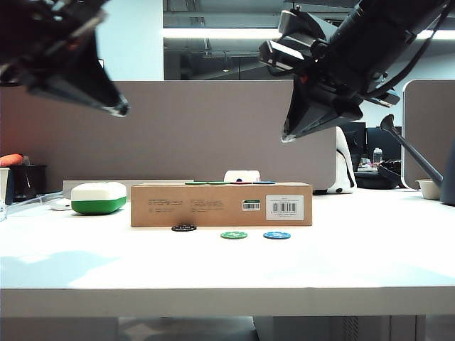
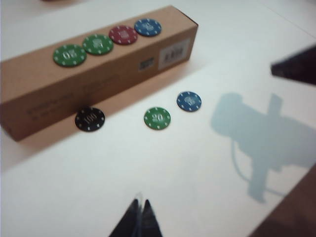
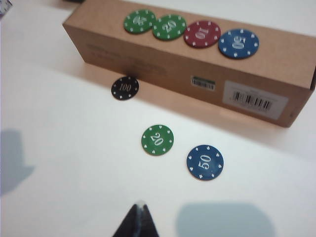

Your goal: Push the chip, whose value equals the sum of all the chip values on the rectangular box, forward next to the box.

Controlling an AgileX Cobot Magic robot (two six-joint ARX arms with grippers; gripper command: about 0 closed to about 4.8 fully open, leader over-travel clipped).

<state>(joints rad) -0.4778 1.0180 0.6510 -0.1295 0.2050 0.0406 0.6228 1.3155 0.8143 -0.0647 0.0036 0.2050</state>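
The black chip marked 100 (image 1: 183,228) (image 2: 90,119) (image 3: 125,88) lies flat on the white table, right by the front wall of the rectangular box (image 1: 221,204) (image 2: 44,89) (image 3: 163,64). On the box top sit two green chips (image 3: 153,24), a red chip (image 3: 202,33) and a blue chip (image 3: 238,43). My left gripper (image 1: 122,109) (image 2: 140,202) hangs shut and empty high above the table's left side. High on the right, my right gripper (image 1: 286,136) (image 3: 140,204) is likewise shut with nothing in it.
A green chip marked 20 (image 1: 234,234) (image 3: 157,139) and a blue chip marked 50 (image 1: 276,235) (image 3: 205,162) lie in front of the box, right of the black one. A white-and-green rounded case (image 1: 99,197) stands left of the box. A grey partition runs behind.
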